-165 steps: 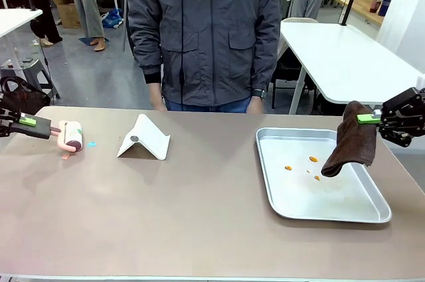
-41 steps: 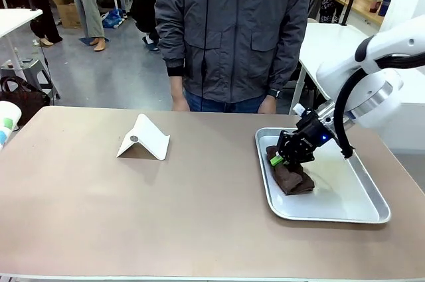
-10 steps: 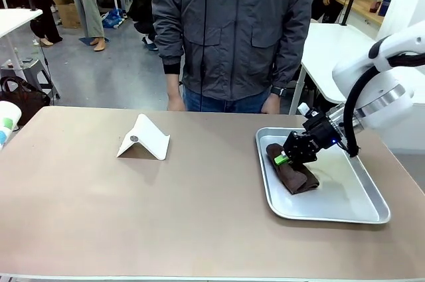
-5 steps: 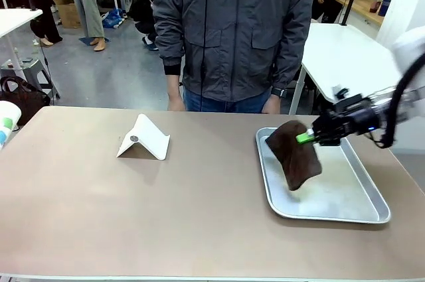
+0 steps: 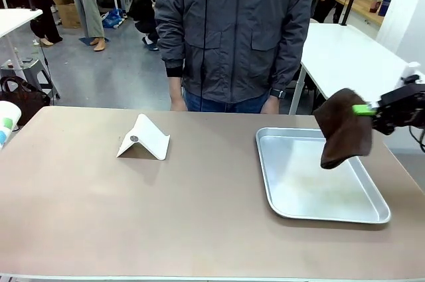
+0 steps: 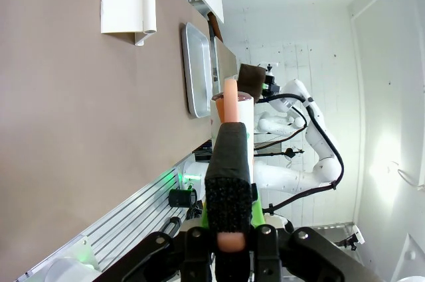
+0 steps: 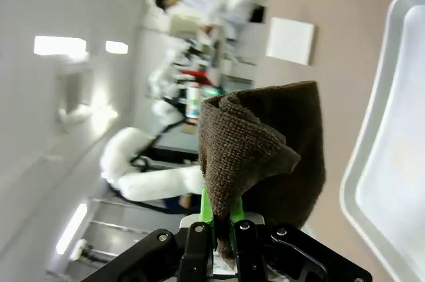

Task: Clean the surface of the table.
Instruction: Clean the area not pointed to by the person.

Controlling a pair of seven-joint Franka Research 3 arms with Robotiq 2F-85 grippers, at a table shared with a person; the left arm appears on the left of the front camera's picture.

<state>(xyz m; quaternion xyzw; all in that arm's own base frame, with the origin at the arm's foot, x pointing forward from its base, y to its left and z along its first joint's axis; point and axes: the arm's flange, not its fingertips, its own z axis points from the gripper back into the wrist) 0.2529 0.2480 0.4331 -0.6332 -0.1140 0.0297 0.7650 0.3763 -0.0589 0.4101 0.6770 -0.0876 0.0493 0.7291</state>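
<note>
The right claw (image 5: 367,110) is clenched on a corner of a dark brown cloth (image 5: 345,129), holding it in the air over the far right side of a metal tray (image 5: 332,215), clear of the tray's floor. The cloth hangs down in loose folds from the green pads, and in the right wrist view its bunched top edge sits pinched between the two fingers. The tray lies flat on the right part of the tan-brown bench (image 5: 166,215), with its long sides running away from the camera. The bench stretches across the whole front view, its wide middle and left parts bare but for a white folded stand (image 5: 144,137), which rests tent-like near the far edge, well apart from the tray. The left claw (image 6: 229,232) is off the bench's left end, clamped on the dark grey handle of a roller (image 6: 232,104) whose white roll points along the bench top towards the stand and tray. A person (image 5: 232,30) in a grey zip jacket stands at the far side of the bench, arms down, with both hands (image 5: 178,104) hanging just behind its edge. A white-topped table stands behind the right arm.
</note>
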